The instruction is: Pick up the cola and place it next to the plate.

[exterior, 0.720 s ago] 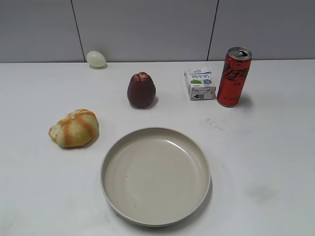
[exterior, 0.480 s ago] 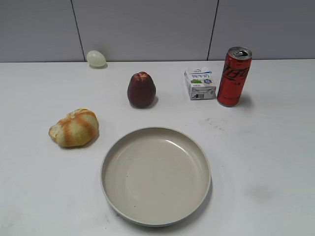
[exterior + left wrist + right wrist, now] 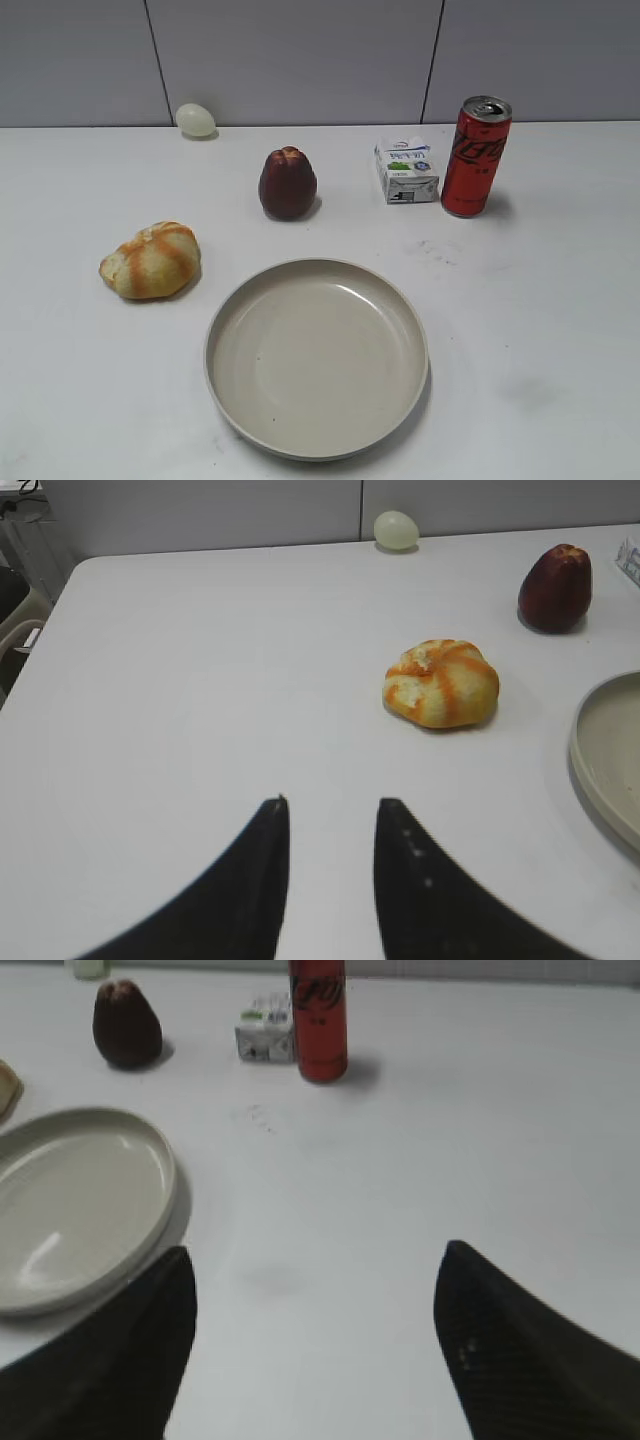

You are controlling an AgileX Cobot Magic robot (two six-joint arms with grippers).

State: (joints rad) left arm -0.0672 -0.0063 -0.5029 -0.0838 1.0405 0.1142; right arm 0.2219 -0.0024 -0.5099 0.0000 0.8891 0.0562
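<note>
The cola [image 3: 476, 156] is a tall slim red can with a silver top. It stands upright at the back right of the white table; it also shows in the right wrist view [image 3: 319, 1020]. The plate [image 3: 316, 357], a large round beige dish, lies at the front middle; it also shows in the right wrist view [image 3: 75, 1205] and at the left wrist view's right edge [image 3: 610, 755]. My right gripper [image 3: 315, 1255] is open and empty, well in front of the cola. My left gripper [image 3: 332, 805] is open and empty over bare table. Neither gripper shows in the exterior view.
A small white carton [image 3: 406, 170] stands just left of the cola. A dark red fruit [image 3: 287, 183] stands at the back middle, a pale egg [image 3: 195, 120] by the wall, and a bread roll [image 3: 151, 261] left of the plate.
</note>
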